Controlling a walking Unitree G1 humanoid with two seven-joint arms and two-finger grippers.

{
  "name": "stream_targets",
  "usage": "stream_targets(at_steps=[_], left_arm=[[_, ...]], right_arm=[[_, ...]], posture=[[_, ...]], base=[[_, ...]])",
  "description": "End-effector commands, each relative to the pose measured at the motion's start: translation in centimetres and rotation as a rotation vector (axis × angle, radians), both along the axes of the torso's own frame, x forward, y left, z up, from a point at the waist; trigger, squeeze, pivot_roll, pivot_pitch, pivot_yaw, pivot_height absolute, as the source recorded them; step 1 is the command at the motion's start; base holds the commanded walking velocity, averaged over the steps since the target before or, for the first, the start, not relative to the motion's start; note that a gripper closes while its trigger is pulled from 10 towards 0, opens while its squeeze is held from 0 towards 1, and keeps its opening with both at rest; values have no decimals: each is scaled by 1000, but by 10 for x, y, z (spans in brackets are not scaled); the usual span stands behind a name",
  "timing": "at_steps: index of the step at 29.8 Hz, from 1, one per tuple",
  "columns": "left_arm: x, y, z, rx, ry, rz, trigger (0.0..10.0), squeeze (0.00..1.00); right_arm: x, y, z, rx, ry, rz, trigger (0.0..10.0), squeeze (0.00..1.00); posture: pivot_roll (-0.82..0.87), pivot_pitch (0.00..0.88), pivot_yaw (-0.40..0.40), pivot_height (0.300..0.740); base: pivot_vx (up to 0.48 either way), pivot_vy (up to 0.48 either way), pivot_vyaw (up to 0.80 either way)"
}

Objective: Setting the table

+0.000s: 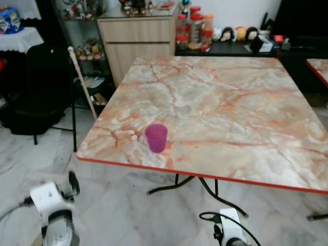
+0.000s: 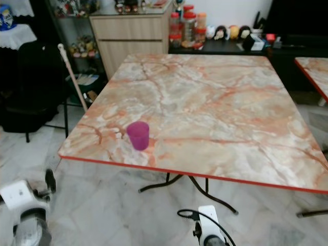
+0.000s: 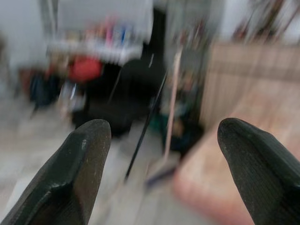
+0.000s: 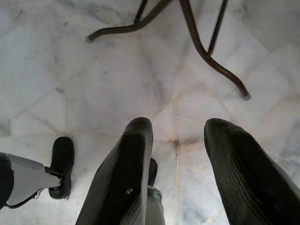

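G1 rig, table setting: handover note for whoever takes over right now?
Left gripper: open, holding nothing, low at the robot's left, pointed toward the table corner and the broom.
Right gripper: open, holding nothing, hanging over the floor near the table legs.
Purple cup: upright on the marble-pattern table, near the front edge on the robot's left side, touched by neither gripper.
Done: nothing that can be seen yet.
Left: any remaining settings; the source of further tableware is not in view.
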State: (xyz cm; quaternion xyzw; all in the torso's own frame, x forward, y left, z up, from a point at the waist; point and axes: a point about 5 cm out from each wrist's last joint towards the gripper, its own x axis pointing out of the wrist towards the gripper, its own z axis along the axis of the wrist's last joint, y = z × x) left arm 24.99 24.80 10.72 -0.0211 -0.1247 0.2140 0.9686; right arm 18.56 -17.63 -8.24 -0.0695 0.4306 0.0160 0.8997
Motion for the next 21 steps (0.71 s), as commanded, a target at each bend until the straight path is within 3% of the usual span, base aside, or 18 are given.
stream_targets(at_steps=[1,3,7,9,10,12,13,15,16,17,18,20,21], left_arm=[[12,-6,21,49,-35,-48,10000,0],[33,-23,42,48,-70,-179,10000,0],[55,-52,55,25,-56,-347,10000,0],[63,-66,54,-50,-42,-424,10000,0],[69,-79,50,-39,-8,-484,10000,0],[78,-96,46,-94,9,-548,10000,0],[81,-104,47,-109,15,-580,10000,1000],[84,-111,47,-117,27,-618,10000,1000],[87,-122,48,-72,49,-660,10000,1000],[87,-122,48,-72,49,-660,10000,1000],[93,-135,46,-52,111,-709,10000,608],[95,-140,45,-32,143,-730,10000,608],[101,-145,45,-33,177,-754,10000,0]], right_arm=[[0,2,0,1,3,4,10000,0],[-1,2,-1,1,7,-1,10000,0],[-3,2,-2,4,12,-20,10000,0],[-4,2,-2,5,11,-28,10000,0],[-4,1,-2,6,12,-33,10000,0],[-4,2,-2,6,13,-32,10000,0],[-4,2,-2,7,13,-37,10000,0],[-4,1,-2,8,13,-42,10000,0],[-4,1,-2,10,10,-52,10000,0],[-4,1,-2,10,10,-52,10000,0],[-4,1,-2,12,7,-57,10000,0],[-3,1,-2,12,6,-59,10000,0],[-3,1,-1,13,4,-65,10000,0]], posture=[[138,0,50,740],[126,0,57,740],[109,0,69,740],[105,0,72,740],[101,0,72,740],[102,0,66,740],[96,0,64,740],[96,0,64,740],[87,0,69,740],[87,0,69,740],[78,0,71,740],[78,0,71,740],[70,0,72,740]], base=[[0,0,0],[0,0,0],[0,0,0],[0,0,0],[0,0,0],[0,0,0],[0,0,0],[0,0,0],[0,0,0],[0,0,0],[0,0,0],[0,0,0],[0,0,0]])
